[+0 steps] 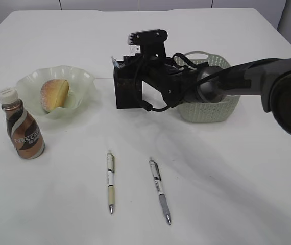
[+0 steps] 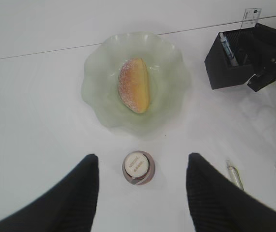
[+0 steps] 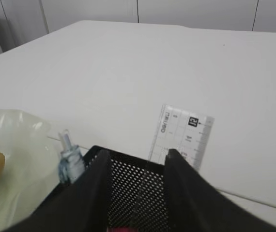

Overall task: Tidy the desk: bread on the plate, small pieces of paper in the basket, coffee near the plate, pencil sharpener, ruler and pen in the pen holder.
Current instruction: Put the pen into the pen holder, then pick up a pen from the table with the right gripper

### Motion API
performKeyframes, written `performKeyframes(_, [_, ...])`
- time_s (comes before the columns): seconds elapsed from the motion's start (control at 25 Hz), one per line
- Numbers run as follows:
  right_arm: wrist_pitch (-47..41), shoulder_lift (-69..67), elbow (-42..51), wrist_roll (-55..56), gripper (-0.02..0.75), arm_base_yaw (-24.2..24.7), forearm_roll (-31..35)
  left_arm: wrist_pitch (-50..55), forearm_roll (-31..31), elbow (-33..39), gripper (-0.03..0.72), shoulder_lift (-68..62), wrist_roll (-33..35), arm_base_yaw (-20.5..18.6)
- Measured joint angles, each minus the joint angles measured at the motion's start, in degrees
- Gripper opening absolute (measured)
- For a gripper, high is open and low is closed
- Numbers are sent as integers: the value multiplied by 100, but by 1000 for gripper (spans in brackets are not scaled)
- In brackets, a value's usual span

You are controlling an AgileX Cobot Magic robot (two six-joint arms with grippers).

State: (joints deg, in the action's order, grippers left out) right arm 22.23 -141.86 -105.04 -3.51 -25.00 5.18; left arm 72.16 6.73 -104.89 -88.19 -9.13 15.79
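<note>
Two pens (image 1: pixel 135 186) exterior and left wrist; right pincer (image 3: pixel 138 162) spread over pen holder (image 3: pixel 138 193); left pincer (image 2: pixel 143 181) spread.

Right hand (image 3: pixel 138 164) (fingers parted) extended leftward

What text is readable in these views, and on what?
"NESCAFE": white lettering on the label of the brown coffee bottle with the white cap.
"12": black square on the clear plastic ruler standing in the black mesh pen holder.
Brand word printed along the ruler's edge: "deli".
Print on the bottle's cap top, left wrist view: too small.
Pens on the white desk: no legible print.
</note>
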Motion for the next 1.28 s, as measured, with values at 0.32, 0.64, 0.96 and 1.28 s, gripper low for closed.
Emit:
performKeyframes(0.32, [-908, 358, 0, 7, 273, 0, 24, 0, 0, 0, 424, -14, 0, 0])
performKeyframes(0.64, [-3503, 1498, 0, 21, 289, -34, 234, 0, 224, 0, 424, -35, 0, 0])
performKeyframes(0.96, [-6526, 3034, 0, 27, 291, -34, 267, 0, 260, 0, 424, -39, -8, 0])
performKeyframes(1.28, [-8643, 3595, -22, 34, 291, -34, 246, 0, -69, 0, 424, -49, -21, 0])
